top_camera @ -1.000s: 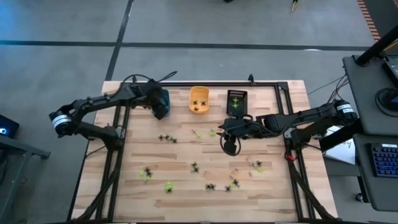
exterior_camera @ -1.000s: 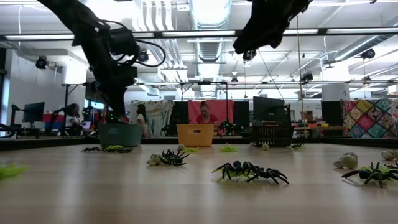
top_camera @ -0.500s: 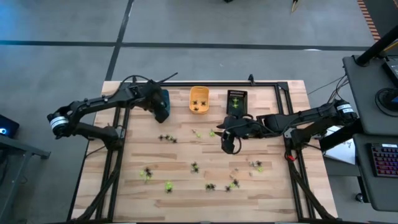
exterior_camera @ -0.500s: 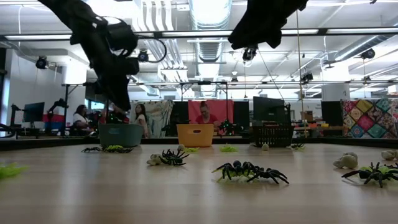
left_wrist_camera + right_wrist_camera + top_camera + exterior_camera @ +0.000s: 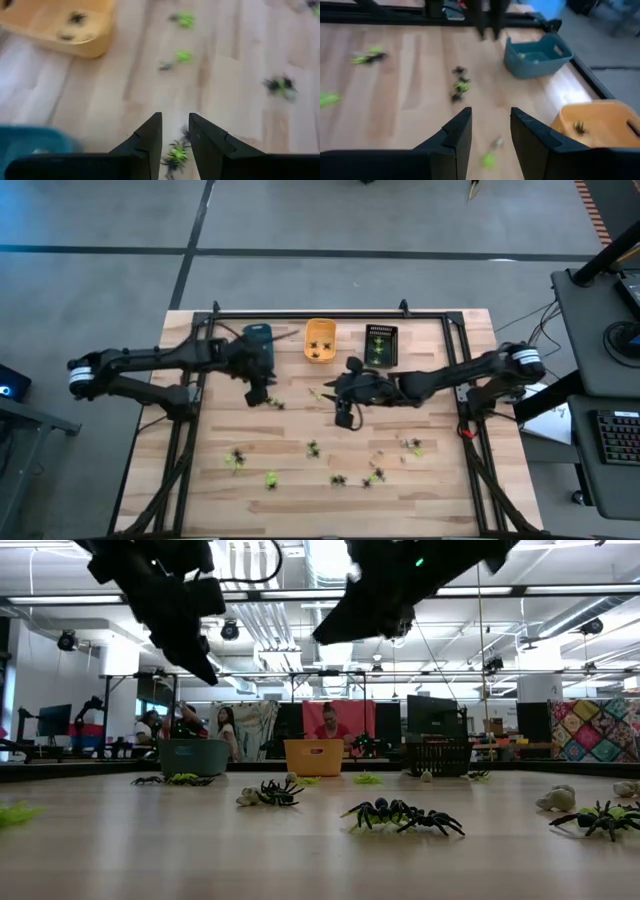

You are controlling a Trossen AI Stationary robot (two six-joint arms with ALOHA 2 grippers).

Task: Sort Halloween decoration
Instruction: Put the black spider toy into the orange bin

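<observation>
the halloween decoration (image 5: 312, 448) is a scatter of tiny spidery figures, black, yellow-green and pale, spread over the wooden table (image 5: 440, 480), mostly toward its near half; a few already lie in the orange tray (image 5: 320, 340) and the black tray (image 5: 380, 345) at the far edge, with the blue tray (image 5: 258, 336) beside them; one black and green cluster (image 5: 175, 156) lies on the boards just below the left gripper (image 5: 175, 132), whose fingers stand narrowly apart with nothing between them; the right gripper (image 5: 491, 131) hovers above the table's middle, near two green figures (image 5: 330, 393), its fingers parted and empty; the figures look feather-light, thin-legged plastic, likely springy and prone to skid or flick away; a pinch across the small body, not a leg, seems safest; where several tangle, one grasp may lift more than one colour.
</observation>
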